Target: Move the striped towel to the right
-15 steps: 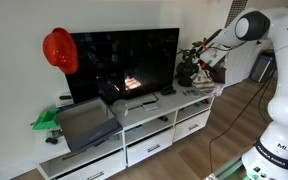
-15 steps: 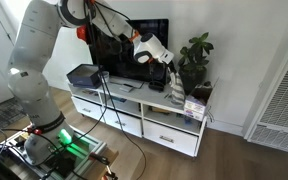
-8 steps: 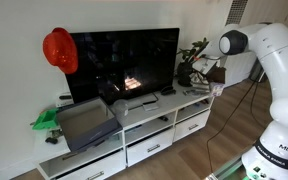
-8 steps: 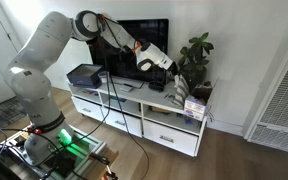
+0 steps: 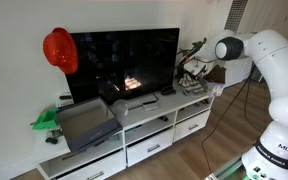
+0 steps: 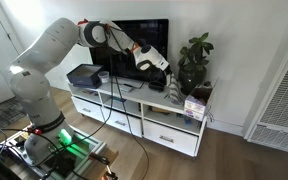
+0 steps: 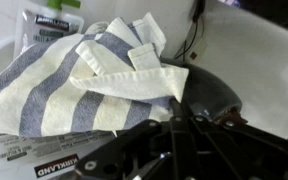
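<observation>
The striped towel (image 7: 74, 85) hangs from the gripper at the white cabinet top (image 7: 256, 60), to the gripper's upper left in the wrist view. The claw is shut.

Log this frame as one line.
gripper: over striped towel | jaws: shut | towel: hanging from gripper | grasp: confirmed
</observation>
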Robot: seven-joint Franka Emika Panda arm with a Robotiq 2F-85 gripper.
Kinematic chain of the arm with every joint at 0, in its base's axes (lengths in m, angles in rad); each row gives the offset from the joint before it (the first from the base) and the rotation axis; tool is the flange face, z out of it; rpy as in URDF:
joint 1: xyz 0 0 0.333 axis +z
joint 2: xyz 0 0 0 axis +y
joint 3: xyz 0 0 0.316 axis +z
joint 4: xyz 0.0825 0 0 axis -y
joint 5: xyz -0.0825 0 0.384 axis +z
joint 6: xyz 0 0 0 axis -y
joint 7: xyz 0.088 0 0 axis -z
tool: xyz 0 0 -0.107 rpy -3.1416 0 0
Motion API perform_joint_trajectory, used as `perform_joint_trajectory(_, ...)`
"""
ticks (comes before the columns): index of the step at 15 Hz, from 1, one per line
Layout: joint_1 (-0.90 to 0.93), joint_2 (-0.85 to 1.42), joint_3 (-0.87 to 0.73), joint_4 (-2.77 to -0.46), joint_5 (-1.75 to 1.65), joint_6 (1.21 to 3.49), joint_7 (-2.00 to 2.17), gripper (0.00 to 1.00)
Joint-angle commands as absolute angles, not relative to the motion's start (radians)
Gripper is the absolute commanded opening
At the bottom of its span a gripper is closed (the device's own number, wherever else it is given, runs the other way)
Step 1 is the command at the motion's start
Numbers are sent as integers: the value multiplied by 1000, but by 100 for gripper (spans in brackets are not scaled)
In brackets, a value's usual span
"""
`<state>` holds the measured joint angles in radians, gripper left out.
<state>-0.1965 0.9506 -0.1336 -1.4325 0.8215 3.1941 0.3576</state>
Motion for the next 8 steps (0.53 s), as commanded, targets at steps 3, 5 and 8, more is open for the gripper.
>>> perform_joint_trajectory(3, -218, 967, -121, -1404, 756, 2960, 393, 32)
perform_joint_trajectory(5, -219, 959, -139, -1415, 729, 2893, 401, 47)
perform_joint_trajectory(8, -202, 914, -201, -1459, 644, 2778, 429, 69)
